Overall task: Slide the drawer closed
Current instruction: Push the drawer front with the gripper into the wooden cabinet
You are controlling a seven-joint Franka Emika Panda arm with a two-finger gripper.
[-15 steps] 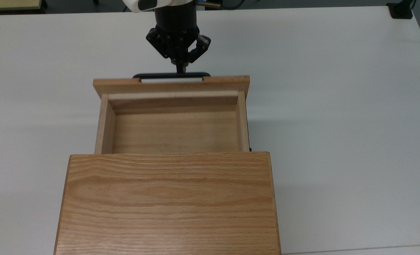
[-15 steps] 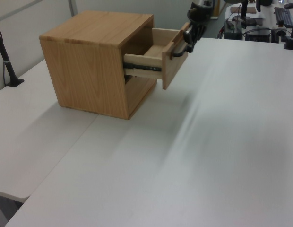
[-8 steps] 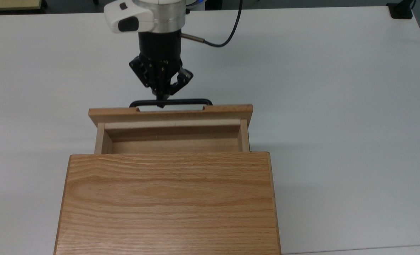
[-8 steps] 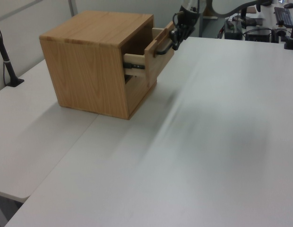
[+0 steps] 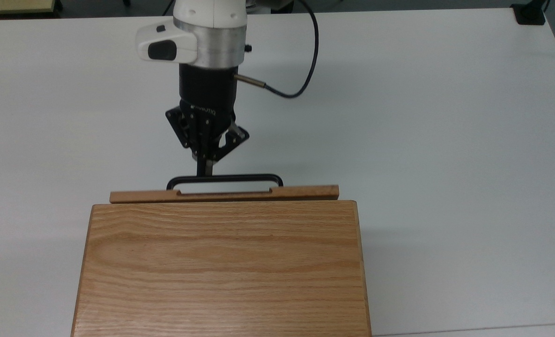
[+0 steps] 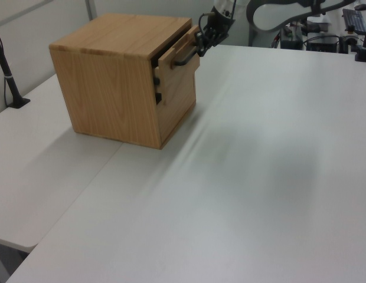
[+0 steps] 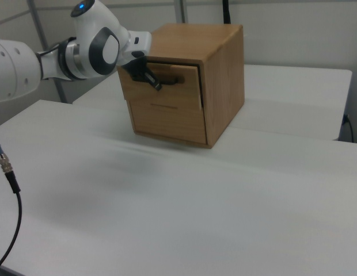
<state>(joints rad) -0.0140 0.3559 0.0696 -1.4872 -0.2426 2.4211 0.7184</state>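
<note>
The gripper (image 5: 205, 169), fingers pinched together (nothing between them), presses its tip against the black handle (image 5: 225, 178) just ahead of it, so the push runs straight into the drawer (image 5: 224, 194), now nearly flush under the cabinet (image 5: 221, 267).

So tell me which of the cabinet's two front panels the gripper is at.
The upper one, the drawer: it carries the black bar handle that the gripper meets. The lower panel has no such handle.

Lab — white worktables (image 5: 446, 140), partition panels (image 7: 282, 29).
</note>
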